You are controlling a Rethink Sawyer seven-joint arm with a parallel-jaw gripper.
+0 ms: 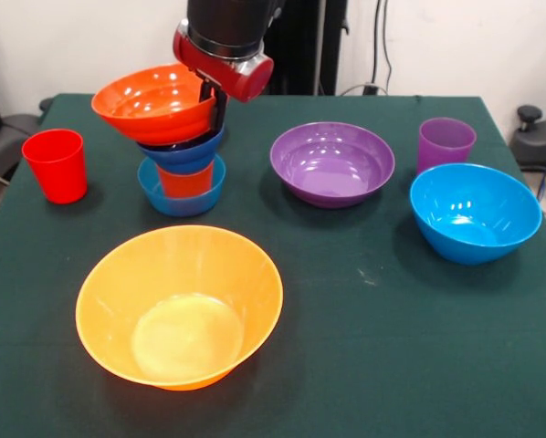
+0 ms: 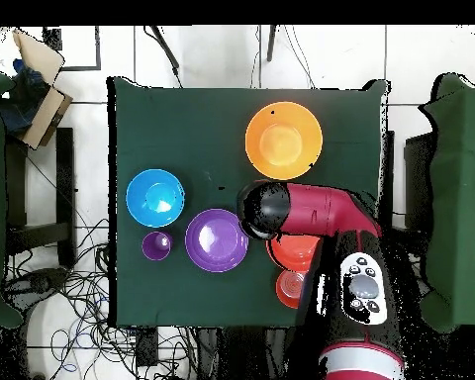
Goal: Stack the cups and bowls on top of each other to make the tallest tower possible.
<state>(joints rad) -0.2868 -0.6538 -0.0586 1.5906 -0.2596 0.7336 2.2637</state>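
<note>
My gripper (image 1: 216, 111) reaches down at the back left and is shut on the right rim of the red-orange bowl (image 1: 154, 102), which it holds tilted. That bowl rests on a dark blue small bowl (image 1: 186, 151). Below it, an orange-red cup (image 1: 185, 181) stands in a small light blue bowl (image 1: 182, 196). The big yellow-orange bowl (image 1: 177, 315) sits alone near the front. In the overhead view the arm (image 2: 311, 210) covers the gripper and most of the stack; only part of the red-orange bowl (image 2: 299, 253) shows.
A red cup (image 1: 56, 164) stands left of the stack. A purple bowl (image 1: 332, 162), a purple cup (image 1: 446, 144) and a large light blue bowl (image 1: 475, 212) sit to the right. The green cloth's edge runs close behind the stack.
</note>
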